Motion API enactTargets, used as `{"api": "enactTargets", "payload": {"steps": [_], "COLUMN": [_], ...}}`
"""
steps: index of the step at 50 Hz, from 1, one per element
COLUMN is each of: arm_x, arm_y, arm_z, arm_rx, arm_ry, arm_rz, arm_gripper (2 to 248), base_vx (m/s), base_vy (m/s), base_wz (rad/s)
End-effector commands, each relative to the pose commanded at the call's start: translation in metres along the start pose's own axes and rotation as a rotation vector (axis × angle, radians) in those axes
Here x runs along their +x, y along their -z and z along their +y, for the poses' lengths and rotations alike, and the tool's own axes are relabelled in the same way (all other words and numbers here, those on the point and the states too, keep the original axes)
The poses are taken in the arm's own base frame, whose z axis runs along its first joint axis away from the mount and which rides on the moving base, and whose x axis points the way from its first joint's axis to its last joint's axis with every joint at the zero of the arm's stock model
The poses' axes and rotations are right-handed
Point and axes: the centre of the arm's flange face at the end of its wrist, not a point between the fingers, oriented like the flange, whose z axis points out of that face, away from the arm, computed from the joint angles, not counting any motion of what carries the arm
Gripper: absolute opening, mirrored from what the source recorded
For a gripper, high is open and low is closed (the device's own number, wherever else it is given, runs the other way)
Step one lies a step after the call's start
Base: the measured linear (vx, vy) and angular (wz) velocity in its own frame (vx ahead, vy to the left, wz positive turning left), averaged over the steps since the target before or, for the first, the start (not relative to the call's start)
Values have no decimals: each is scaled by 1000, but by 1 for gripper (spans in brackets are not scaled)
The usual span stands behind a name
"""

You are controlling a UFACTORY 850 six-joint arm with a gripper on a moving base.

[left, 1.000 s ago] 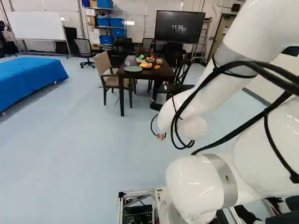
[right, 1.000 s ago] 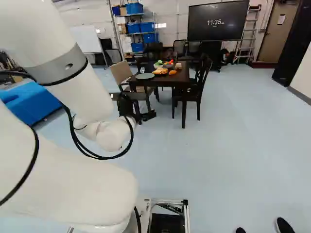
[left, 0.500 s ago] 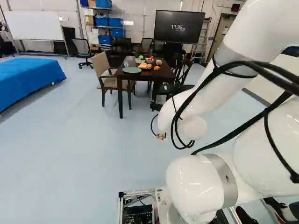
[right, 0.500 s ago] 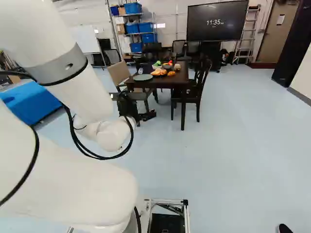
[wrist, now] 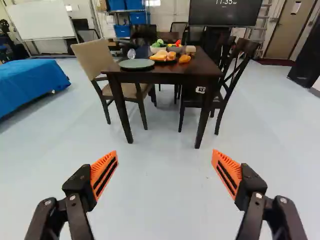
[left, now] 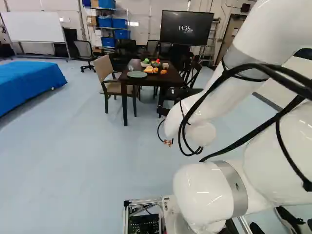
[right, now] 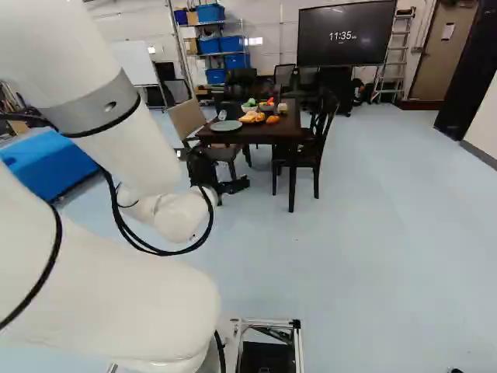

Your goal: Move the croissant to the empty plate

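evidently, the gripper stands wide open and empty, short of the table

plainly enough, the gripper (right: 214,168) on the end of the white arm (right: 155,159) is on the near side of the table (wrist: 200,65), apart from it. in the wrist view the two fingers of the gripper (wrist: 165,153) are spread far from each other, orange pads (wrist: 104,172) facing across the gap, and they have hold of nothing.

the croissant is hard to pick out: golden pieces of food (wrist: 161,55) lie on the table, on a dark plate (wrist: 169,61), and it may be one of them, though they are too small to say which. an orange piece of food (wrist: 184,58) sits just beside them on the tabletop. the empty plate, pale green (wrist: 136,64), is close to the table's near edge, beside the food and toward the beige armchair (wrist: 92,60). a clear glass (wrist: 131,53) stands just beyond that plate on the table, and a bowl (wrist: 159,50) holding something green is behind the golden pieces.

the beige armchair is along one side of the table, and a dark wooden chair (wrist: 232,80) is along the opposite side. beyond the table are a big dark screen (right: 345,35) and shelves with blue bins (right: 225,43). well apart from the table, past the armchair's side, is a low wide shape under a blue cover (left: 29,83).
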Motion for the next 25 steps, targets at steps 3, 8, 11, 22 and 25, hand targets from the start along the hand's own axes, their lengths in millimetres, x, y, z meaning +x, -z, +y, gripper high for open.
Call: {"api": "enactTargets", "payload": {"steps": [3, 8, 11, 22, 25], "arm_x": [0, 0, 0, 0, 0], "arm_y": [0, 0, 0, 0, 0], "arm_z": [0, 0, 0, 0, 0], "arm_rx": [0, 0, 0, 0, 0], "arm_ry": [0, 0, 0, 0, 0], "arm_rz": [0, 0, 0, 0, 0], "arm_gripper": [247, 247, 247, 247, 247], "base_vx": [103, 111, 103, 109, 110], "base_vy": [-3, -3, -2, -3, -3], "base_wz": [-12, -14, -9, -13, -17]}}
